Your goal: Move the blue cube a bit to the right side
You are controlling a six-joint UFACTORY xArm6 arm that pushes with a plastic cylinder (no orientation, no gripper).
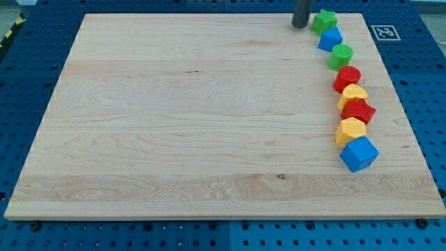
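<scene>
Blue cube [359, 153] nearest, surface [174, 125] lower right. Behind it, touching chain curves up: yellow [350, 130], red [358, 111], yellow [353, 95], red [346, 78], green cylinder [341, 56], small blue block [330, 38], green star [323, 21]. My tip [300, 26] just left of star; no end effector, rod holds nothing.

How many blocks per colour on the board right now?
Green: 2, the green star-shaped block and the green cylinder block.
Blue: 2, the upper blue block and the lower blue cube.
Red: 2, the red cylinder block and the red star-like block.
Yellow: 2, the upper yellow block and the lower yellow block.
Total: 8.
My tip sits just left of the green star.
</scene>
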